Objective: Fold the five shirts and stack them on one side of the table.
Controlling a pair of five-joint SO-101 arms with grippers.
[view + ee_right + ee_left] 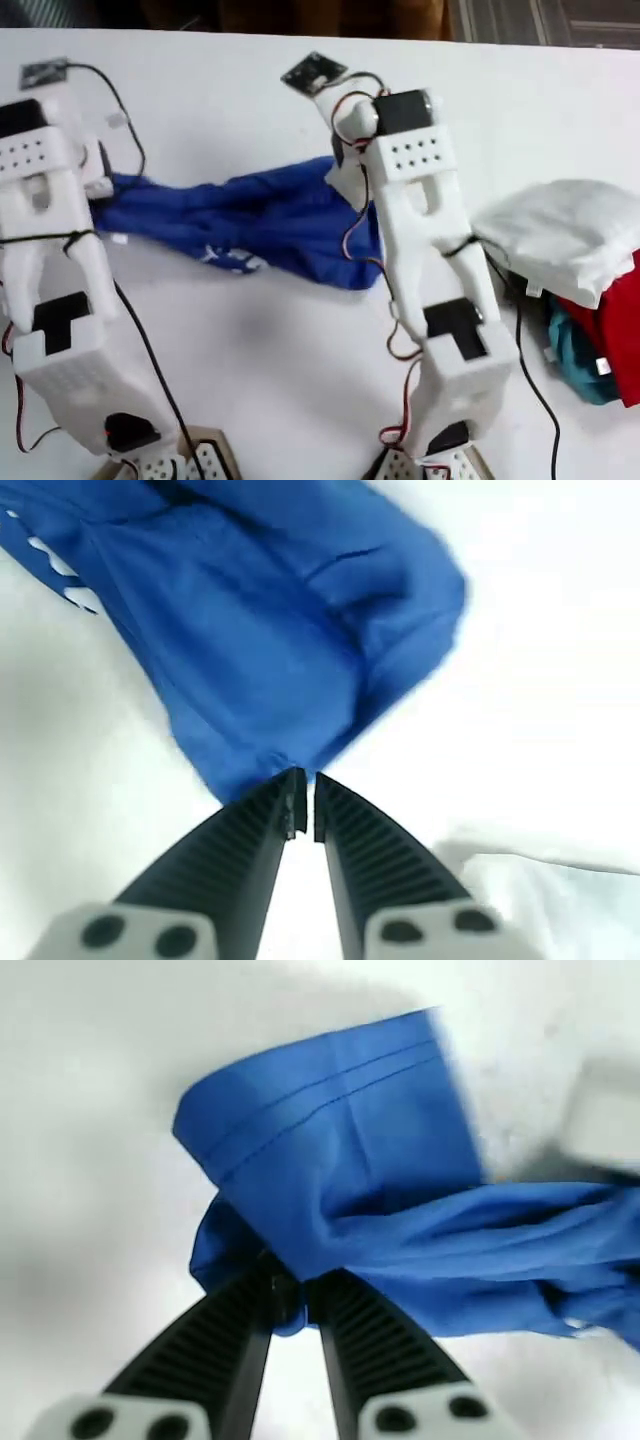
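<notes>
Blue shirt [260,215] lay stretched between two grippers.
The left gripper [295,1295] and right gripper [303,805], both reaching forward, each clamped one end.

The left arm [55,250] and right arm [430,230] are blocky white plastic shells with black servos [405,110] set into them and rows of small holes on the upper housings. Thin black and red cables [150,370] loop along the links. The left gripper [292,1298] and right gripper [303,805] have black ribbed fingers [230,1340] on pale bases with dark screw holes [92,1422].
</notes>
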